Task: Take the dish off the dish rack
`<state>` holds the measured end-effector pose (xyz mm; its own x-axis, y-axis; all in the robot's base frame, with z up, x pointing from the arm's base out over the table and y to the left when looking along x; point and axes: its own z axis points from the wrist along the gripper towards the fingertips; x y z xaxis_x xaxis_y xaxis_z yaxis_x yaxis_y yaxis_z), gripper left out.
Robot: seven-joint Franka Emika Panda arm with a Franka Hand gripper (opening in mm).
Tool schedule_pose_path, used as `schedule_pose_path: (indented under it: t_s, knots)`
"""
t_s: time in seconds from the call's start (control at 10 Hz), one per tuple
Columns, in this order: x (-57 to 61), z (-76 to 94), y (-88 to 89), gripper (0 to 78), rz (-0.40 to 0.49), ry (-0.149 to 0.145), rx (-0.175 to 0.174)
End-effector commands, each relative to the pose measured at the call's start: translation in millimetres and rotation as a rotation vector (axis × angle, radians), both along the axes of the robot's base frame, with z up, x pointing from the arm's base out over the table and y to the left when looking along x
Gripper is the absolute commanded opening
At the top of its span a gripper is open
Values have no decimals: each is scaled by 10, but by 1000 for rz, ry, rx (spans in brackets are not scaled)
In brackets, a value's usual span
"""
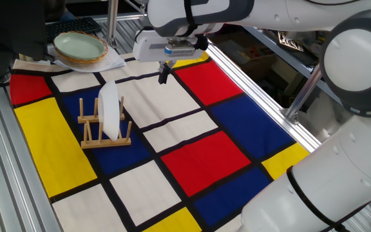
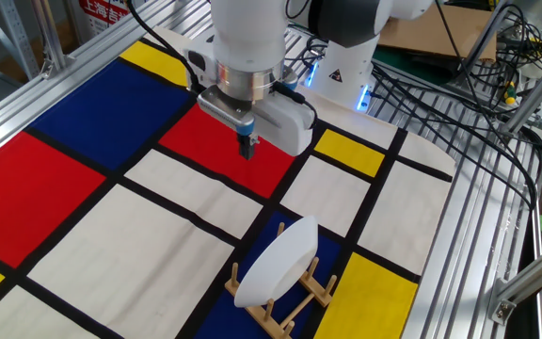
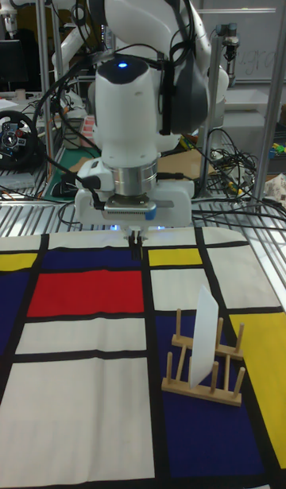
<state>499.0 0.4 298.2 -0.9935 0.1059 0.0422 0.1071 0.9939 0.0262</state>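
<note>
The dish (image 1: 110, 109), a glossy white oval plate, stands on edge between the pegs of the light-wood dish rack (image 1: 94, 138). Both also show in the other fixed view, dish (image 2: 276, 263) in dish rack (image 2: 285, 312), and in the tall fixed view, dish (image 3: 203, 335) in dish rack (image 3: 202, 390). My gripper (image 1: 164, 73) hangs above the cloth, well apart from the rack, fingers shut with nothing between them. It appears again in the other fixed view as gripper (image 2: 247, 147) and in the tall view as gripper (image 3: 136, 243).
A pale green bowl (image 1: 80, 46) in a wicker tray sits on a white cloth at the far corner. The table is covered by a red, blue, yellow and white checked cloth (image 1: 205, 154). Aluminium rails (image 1: 253, 84) border the table, and cables (image 2: 440, 104) lie beside the arm's base.
</note>
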Motion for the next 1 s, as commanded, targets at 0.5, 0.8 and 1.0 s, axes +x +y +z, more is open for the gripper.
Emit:
schedule_pose_path:
  t_s: [0.5, 0.8, 1.0]
  knots:
    - [17, 53, 191, 0, -66, 38, 123]
    - [80, 66, 309, 0, -94, 38, 180]
    - [114, 78, 418, 0, -117, 38, 181]
